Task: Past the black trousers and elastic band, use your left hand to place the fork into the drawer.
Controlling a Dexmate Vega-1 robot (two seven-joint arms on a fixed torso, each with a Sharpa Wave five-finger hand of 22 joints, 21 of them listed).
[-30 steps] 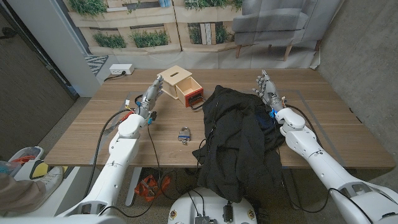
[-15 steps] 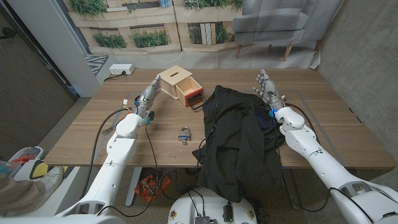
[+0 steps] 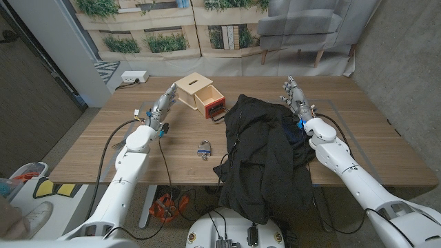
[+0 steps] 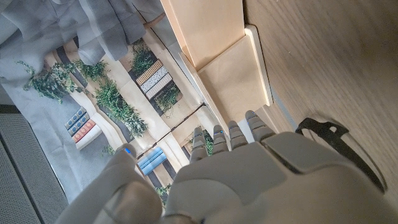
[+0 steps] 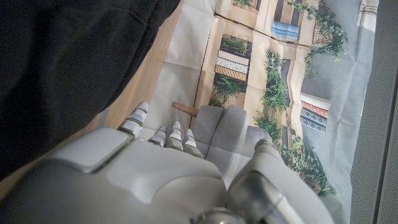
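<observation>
**Left hand reaching toward open drawer, fork not seen**

Wooden table [image 3: 89,148] is viewed from above. Black trousers [image 3: 265,158] are heaped across its middle and draped over the near edge. A pale wooden box [image 3: 194,86] is set behind them, its drawer [image 3: 210,103] pulled open toward the trousers.

The left hand [image 3: 165,105] is stretched out just beside the box, fingers straight and close together. Its palm is hidden, but nothing is gripped. The right hand [image 3: 294,95] is held upright beyond the trousers, fingers apart, nothing in it.

A small padlock [image 3: 204,148] is left near the trousers.

The fork cannot be made out anywhere. It is judged light, stiff and slippery, best pinched at mid-handle.
</observation>
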